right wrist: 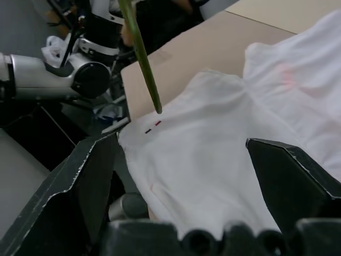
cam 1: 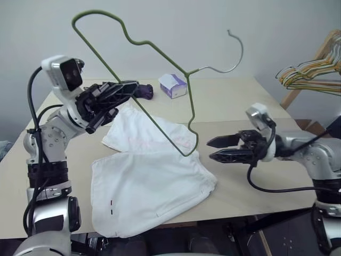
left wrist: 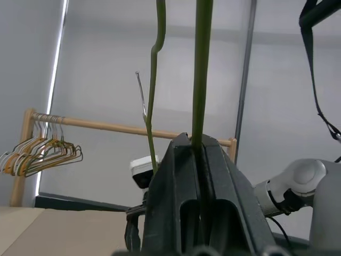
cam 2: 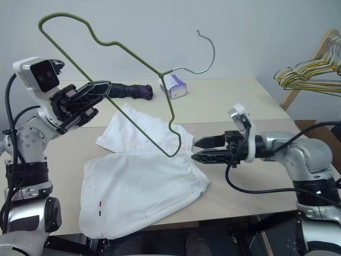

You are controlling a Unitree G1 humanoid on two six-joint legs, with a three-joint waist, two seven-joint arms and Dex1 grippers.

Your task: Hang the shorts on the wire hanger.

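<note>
Left gripper is clamping the wire hanger by its straight bottom bar, fingers shut tight on the wire. It is holding the hanger up off the table, probably so a leg of the shorts can be threaded over the bar.

Hanger's long axis is running diagonally, upper corner high toward the robot's left, lower corner dipping close over the shorts. Hook is pointing up and toward the robot's right.

Shorts are lying flat and spread on the table between the arms.

Right gripper is hovering level beside the shorts' edge, fingers spread wide and holding nothing, apparently readying to take the hanger's lower corner.
</note>
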